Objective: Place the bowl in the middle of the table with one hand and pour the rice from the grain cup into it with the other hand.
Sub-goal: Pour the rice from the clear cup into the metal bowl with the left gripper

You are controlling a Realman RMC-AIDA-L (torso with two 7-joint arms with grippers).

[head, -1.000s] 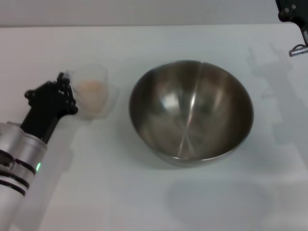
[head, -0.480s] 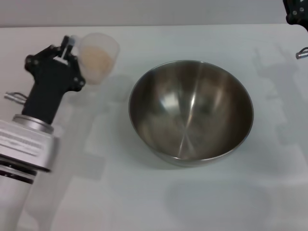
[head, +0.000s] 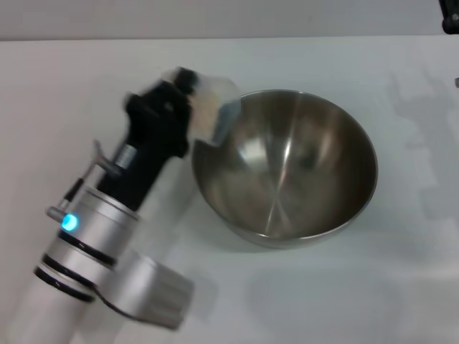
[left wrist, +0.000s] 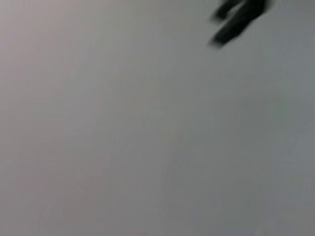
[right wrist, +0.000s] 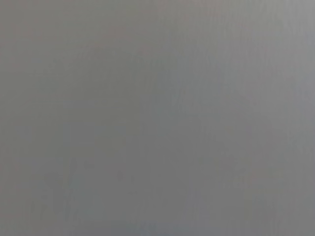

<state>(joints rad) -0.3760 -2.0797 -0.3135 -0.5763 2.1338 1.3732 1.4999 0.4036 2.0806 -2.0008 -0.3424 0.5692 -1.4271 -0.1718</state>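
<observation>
1. The bowl (head: pixel 285 166) sits upright near the middle of the tabletop (head: pixel 86 79), shiny inside and with no grains visible in it, so the placing half of the task looks finished.
2. The left gripper (head: pixel 188 107) has its jaws clenched on the grain cup (head: pixel 212 109), holding it off the tabletop at the bowl's left rim.
3. The cup is tilted, its mouth turned toward the bowl and overlapping the rim on the side nearest the tabletop's far-left corner. The rice can be made out through the frosted wall here.
4. The relation that matters: the bowl lies directly to the right of the jaws, and the cup's long axis already leans that way, from the gripper toward the bowl's centre. To my eye the pour needs only more tilt along that same line, with the lip kept inside the rim.
5. The risk, as I judge it, is grains spilling over the far-left edge of the bowl if the lip sits too far out.
6. The right gripper (head: pixel 452 16) shows only as a dark sliver at the tabletop's far-right corner, well apart from the bowl; I cannot tell how its jaws stand.
7. The wrist views show only bare surface, plus a dark blurred shape in the left one that I cannot identify.
</observation>
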